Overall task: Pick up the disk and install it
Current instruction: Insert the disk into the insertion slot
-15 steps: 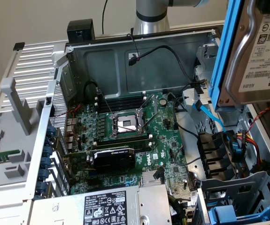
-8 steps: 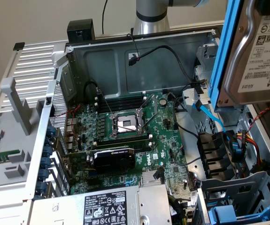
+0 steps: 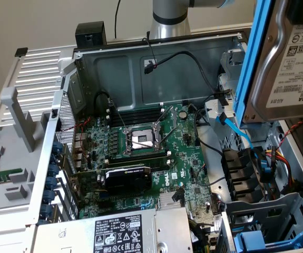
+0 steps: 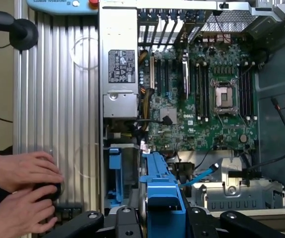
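Observation:
The disk [image 3: 293, 58], a silver-grey drive with a white printed label in a bright blue carrier [image 3: 254, 58], hangs on edge in the air above the open computer case's drive-bay side, at the exterior view's right. In the wrist view the blue carrier [image 4: 162, 198] sits between the black fingers [image 4: 125, 218] of my gripper [image 4: 162, 220], which is shut on it. Below it lie the grey drive cage [image 4: 241, 193] and a loose blue cable [image 4: 201, 176].
The open case holds the motherboard [image 3: 151, 142] and a grey power-supply box [image 3: 125, 234]. Another blue-carrier drive [image 4: 115, 173] sits in a bay beside the cage. Cables [image 3: 277, 158] run near the bays. A person's hands [image 4: 18, 193] rest on a black device outside the case.

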`<state>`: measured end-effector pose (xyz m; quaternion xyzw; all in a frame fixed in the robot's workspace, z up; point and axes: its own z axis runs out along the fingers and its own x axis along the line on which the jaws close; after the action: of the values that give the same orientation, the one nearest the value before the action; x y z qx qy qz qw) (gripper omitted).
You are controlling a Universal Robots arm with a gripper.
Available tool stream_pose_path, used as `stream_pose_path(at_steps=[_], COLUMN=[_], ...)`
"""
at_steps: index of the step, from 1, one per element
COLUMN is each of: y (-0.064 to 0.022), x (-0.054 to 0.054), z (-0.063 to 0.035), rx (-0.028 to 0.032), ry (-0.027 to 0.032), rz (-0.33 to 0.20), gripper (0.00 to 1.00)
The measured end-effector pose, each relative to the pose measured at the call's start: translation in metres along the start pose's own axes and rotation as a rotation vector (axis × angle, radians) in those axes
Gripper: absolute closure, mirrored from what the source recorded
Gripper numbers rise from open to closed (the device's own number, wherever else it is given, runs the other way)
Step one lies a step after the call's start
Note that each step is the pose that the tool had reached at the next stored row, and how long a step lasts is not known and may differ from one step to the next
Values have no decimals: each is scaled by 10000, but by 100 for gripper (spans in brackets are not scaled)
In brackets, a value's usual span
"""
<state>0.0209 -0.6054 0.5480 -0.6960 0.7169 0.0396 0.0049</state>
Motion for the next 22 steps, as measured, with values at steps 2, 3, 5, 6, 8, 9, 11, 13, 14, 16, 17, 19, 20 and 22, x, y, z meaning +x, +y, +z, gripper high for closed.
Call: stream_pose_path(at_steps=[2,3,5,6,8,9,11,13,14,16,17,19,20,22], y=[-6,-8,-13,-15,-20,-22,-27,-32,-37,-45,-49,-58,-62,-70], x=[56,84,120,134,156,165,181,197,206,229,240,262,272,292], z=[10,20,52,68,103,121,156,192,208,244,261,296,313,349], rx=[0,-1,-1,-1,-1,-1,0,0,-1,-1,0,0,0,1], ry=[-12,-20,-29,-26,-25,-25,-25,-26,-24,-25,-25,-25,-26,-26], rz=[-2,-1,1,2,3,4,7,9,9,12,12,15,16,21], gripper=[63,63,63,63,63,63,63,63,63,63,63,63,63,63])
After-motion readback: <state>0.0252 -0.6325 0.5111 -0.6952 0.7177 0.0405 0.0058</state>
